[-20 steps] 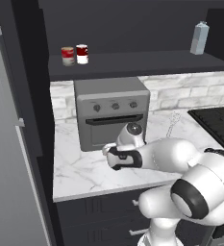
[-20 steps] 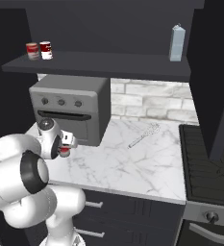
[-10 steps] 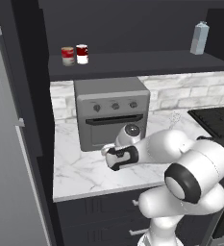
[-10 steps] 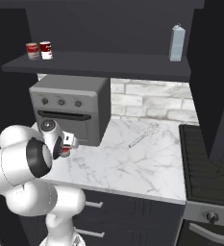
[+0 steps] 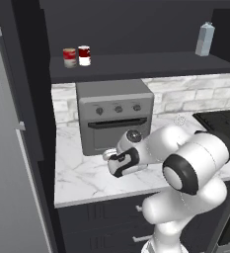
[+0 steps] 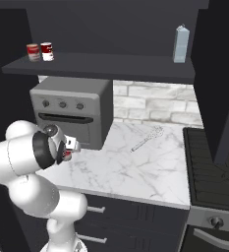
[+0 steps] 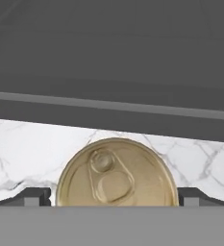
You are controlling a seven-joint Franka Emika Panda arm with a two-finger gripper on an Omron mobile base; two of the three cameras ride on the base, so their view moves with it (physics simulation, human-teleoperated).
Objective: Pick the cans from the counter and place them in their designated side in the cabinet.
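Apparently the job is most of the way through: two cans (image 5: 77,57) stand side by side at the left end of the cabinet (image 5: 136,20) shelf (image 5: 146,66), well apart from the carton (image 5: 204,39) at its right end, and that looks like their proper side. One can (image 7: 114,173) is left on the worktop (image 5: 87,183), upright on the marble in front of the oven (image 5: 114,116), toward the worktop's left half. The jaws are spread as wide as they go, one tip on each side of this can's gold lid with a gap on both sides, so nothing is grasped. Closing on it, lifting it and carrying it up to the shelf are all left to do. Compared with a second ago, the hand sits in nearly the same spot over the can, perhaps a touch lower. The big change is the arm (image 5: 195,163), whose elbow has swung up and closer in behind the hand. The jaws were just as wide then, and the shelf cans and carton have not shifted.
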